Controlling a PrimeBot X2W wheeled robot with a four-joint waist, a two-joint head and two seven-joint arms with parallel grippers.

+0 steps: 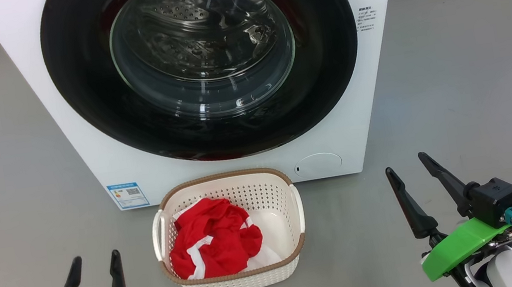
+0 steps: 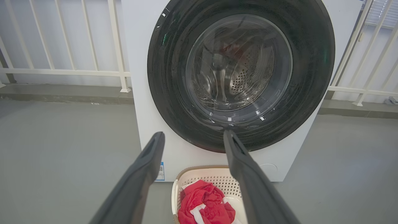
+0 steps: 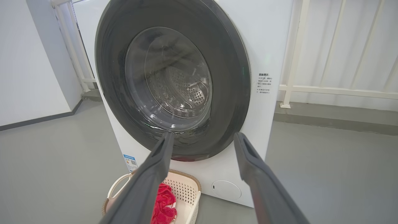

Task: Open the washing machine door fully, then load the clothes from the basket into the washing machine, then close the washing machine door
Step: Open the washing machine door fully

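The white washing machine [image 1: 57, 116] stands ahead with its round black door [image 1: 78, 88] shut flat against the front, the steel drum showing through the glass. On the floor just before it sits the cream basket [image 1: 262, 190], holding the red clothes [image 1: 214, 237] with white stripes. My left gripper [image 1: 94, 259] is open at the lower left, left of the basket. My right gripper [image 1: 406, 162] is open at the lower right, well right of the basket. Both hold nothing. The wrist views show the door [image 2: 168, 77] [image 3: 230, 77] and the basket [image 2: 214, 177] [image 3: 186, 186] below it.
Grey floor surrounds the machine on both sides. A white railing [image 2: 62, 72] runs behind it along a low kerb. A blue label sticker [image 1: 127, 195] and a round filter cap [image 1: 318, 164] sit low on the machine's front. A white wall [image 3: 31, 62] stands off to one side.
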